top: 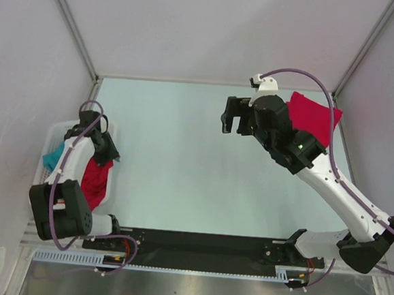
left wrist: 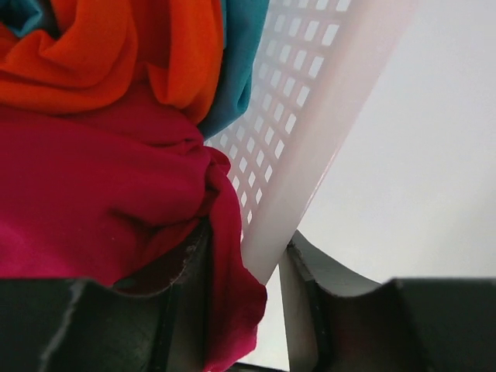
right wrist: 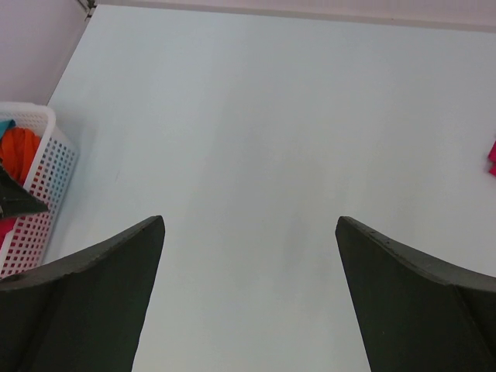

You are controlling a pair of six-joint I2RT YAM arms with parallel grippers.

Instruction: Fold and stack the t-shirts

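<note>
A crimson t-shirt (top: pixel 97 180) hangs over the right wall of a white mesh basket (top: pixel 56 128) at the left. In the left wrist view the t-shirt (left wrist: pixel 85 178) fills the left side. My left gripper (top: pixel 105 154) sits at the basket wall (left wrist: pixel 310 101). Its jaws are partly open (left wrist: pixel 246 246), with a fold of the t-shirt and the basket rim between them and a gap of light beside the right finger. A folded crimson t-shirt (top: pixel 314 117) lies at the back right. My right gripper (top: pixel 235 116) hovers wide open and empty over the table (right wrist: pixel 249 221).
The basket also holds an orange cloth (left wrist: pixel 93 54) and a teal cloth (left wrist: pixel 240 54); the teal one shows from above (top: pixel 51 155). The right wrist view shows the basket (right wrist: pixel 46 186) at its far left. Metal frame posts and walls enclose the table.
</note>
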